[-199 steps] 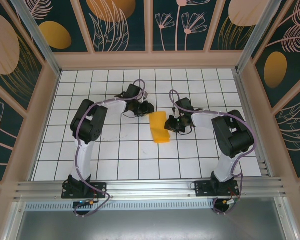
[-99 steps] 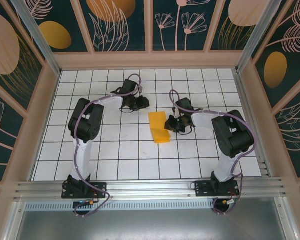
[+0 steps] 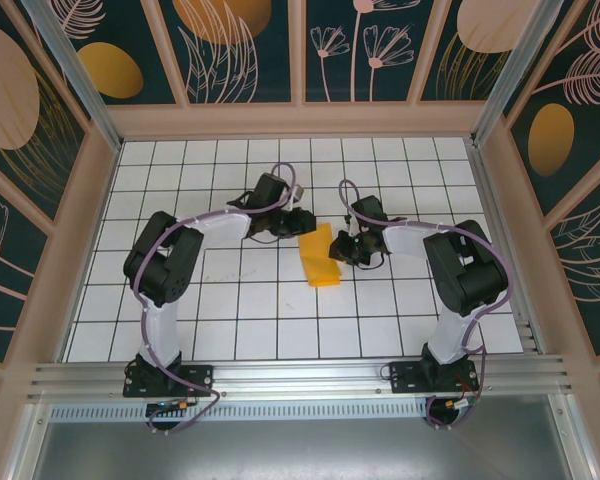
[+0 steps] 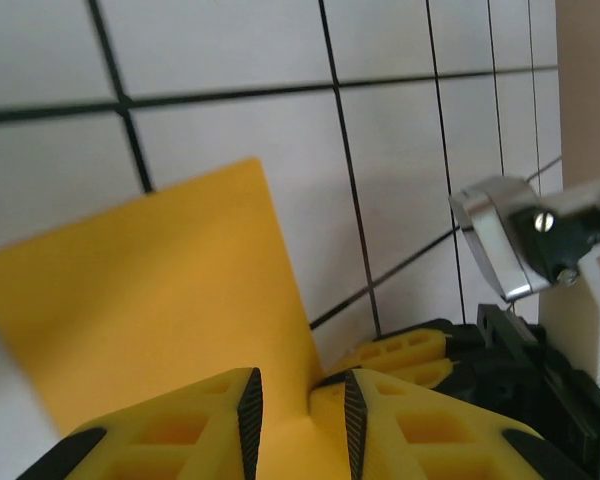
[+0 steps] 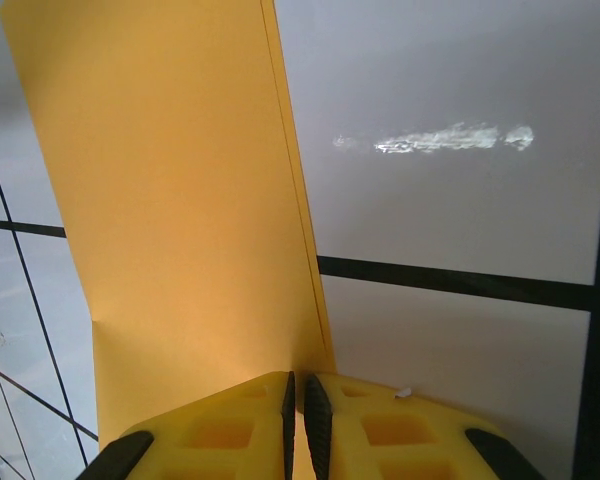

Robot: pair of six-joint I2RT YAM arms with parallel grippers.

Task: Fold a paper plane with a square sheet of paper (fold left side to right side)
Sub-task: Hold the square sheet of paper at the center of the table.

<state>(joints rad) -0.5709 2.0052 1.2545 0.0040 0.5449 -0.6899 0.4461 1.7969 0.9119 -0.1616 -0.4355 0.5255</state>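
Paper [image 5: 180, 200] is pinched at its edge by the right tool [image 5: 301, 390], jaws nearly shut. Left tool [image 4: 300, 400] stands slightly open, with paper in the gap.

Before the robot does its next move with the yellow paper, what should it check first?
1. Right pincer pinching the paper at its edge: ok, shut on it.
2. Left pincer fingers apart: ok, open, with paper showing in the gap.
3. Left pincer touching the paper: cannot tell.
4. Paper folded into two layers: ok, both edges show beside the right pincer.
5. Pincers apart from each other: ok, they sit on opposite sides of the paper.
6. Paper lying flat on the table: cannot tell.
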